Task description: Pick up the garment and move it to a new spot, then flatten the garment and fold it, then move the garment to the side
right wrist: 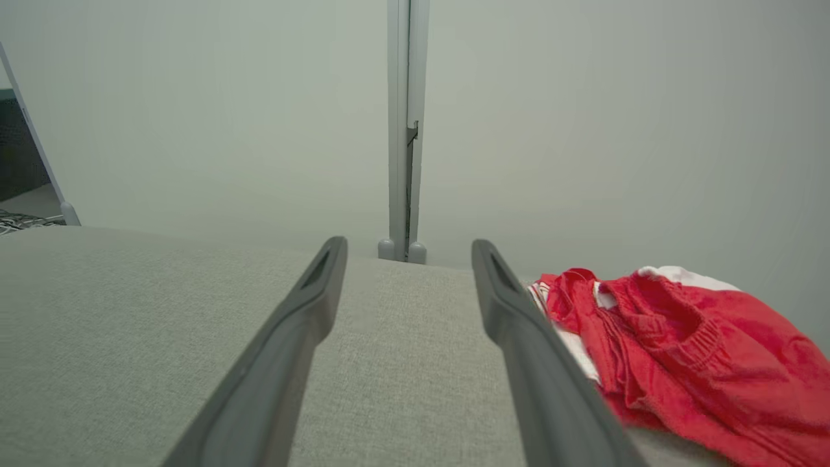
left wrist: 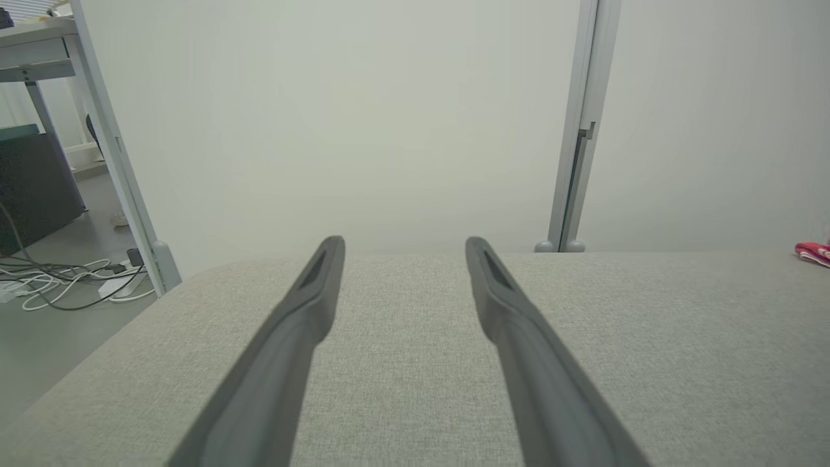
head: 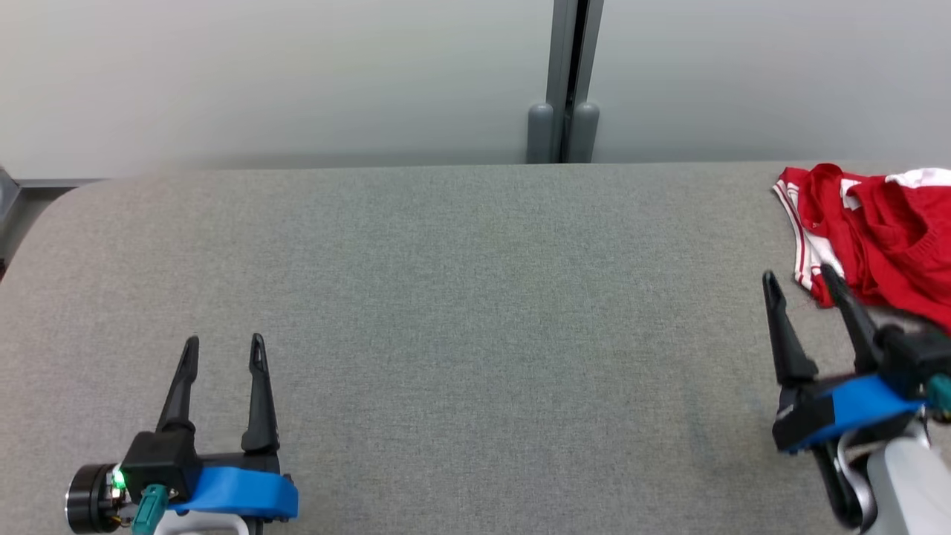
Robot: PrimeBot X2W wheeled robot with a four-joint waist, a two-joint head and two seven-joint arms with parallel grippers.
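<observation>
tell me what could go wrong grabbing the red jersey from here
1. The garment lies bunched in folds, so the open right claw may pinch just the striped trim or one layer, and the rest could trail instead of lifting clean.
2. It sits close to the back edge of the grey surface; a nudge might push it off.
3. The open left claw is far across the surface, likely too far to help at once.
</observation>
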